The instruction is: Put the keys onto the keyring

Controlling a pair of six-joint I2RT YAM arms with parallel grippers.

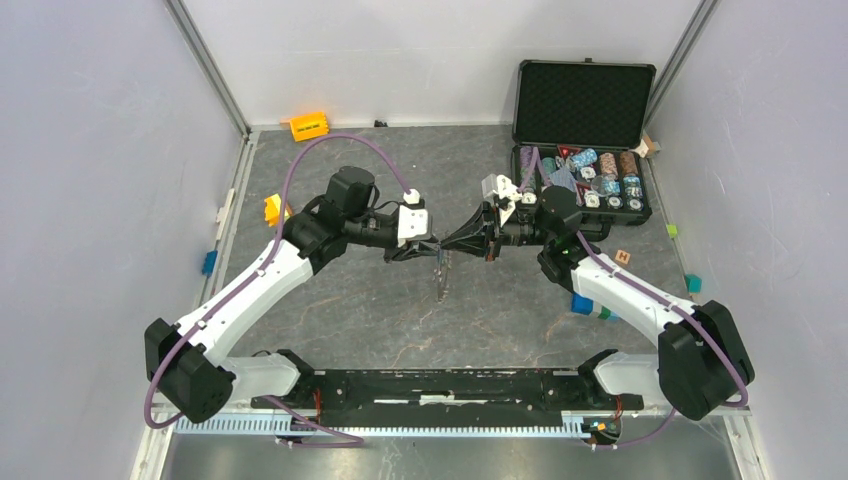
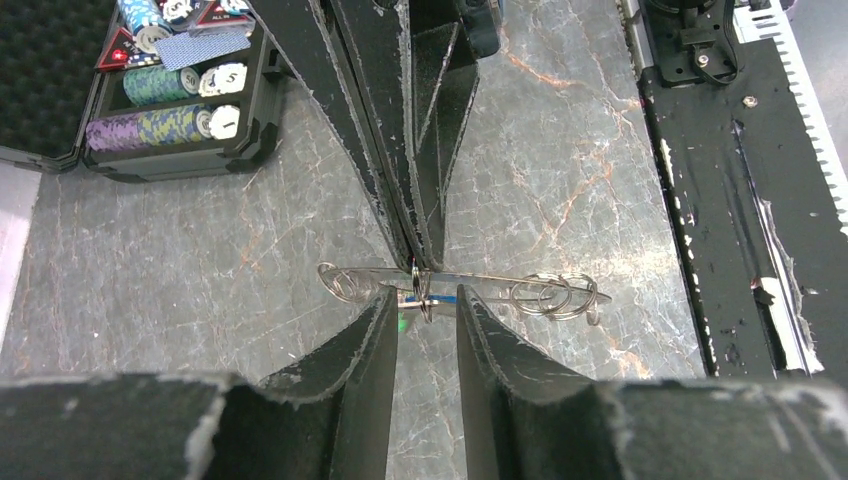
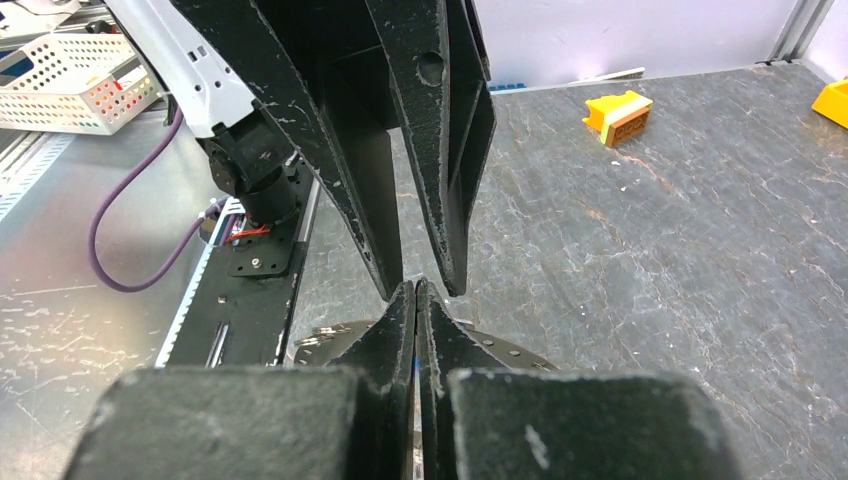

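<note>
The keyring (image 1: 440, 278) hangs edge-down in the air at the table's middle. In the left wrist view it is a thin edge-on line (image 2: 500, 283) with several small wire rings on it. In the right wrist view its dark bumpy rim (image 3: 490, 345) shows under the fingers. My right gripper (image 1: 447, 243) (image 2: 420, 262) (image 3: 415, 288) is shut on the keyring's upper rim. My left gripper (image 1: 430, 250) (image 2: 425, 300) is open, its fingers either side of the right fingertips. The blue key (image 2: 445, 297) and a glimpse of the green key (image 2: 403, 322) hang between the left fingers.
An open black case of poker chips (image 1: 580, 150) (image 2: 160, 100) stands at the back right. Yellow blocks (image 1: 309, 126) (image 1: 272, 210) lie back left. Blue and green blocks (image 1: 590, 305) and a wooden cube (image 1: 623, 257) lie by the right arm. The black base rail (image 1: 440, 385) runs along the near edge.
</note>
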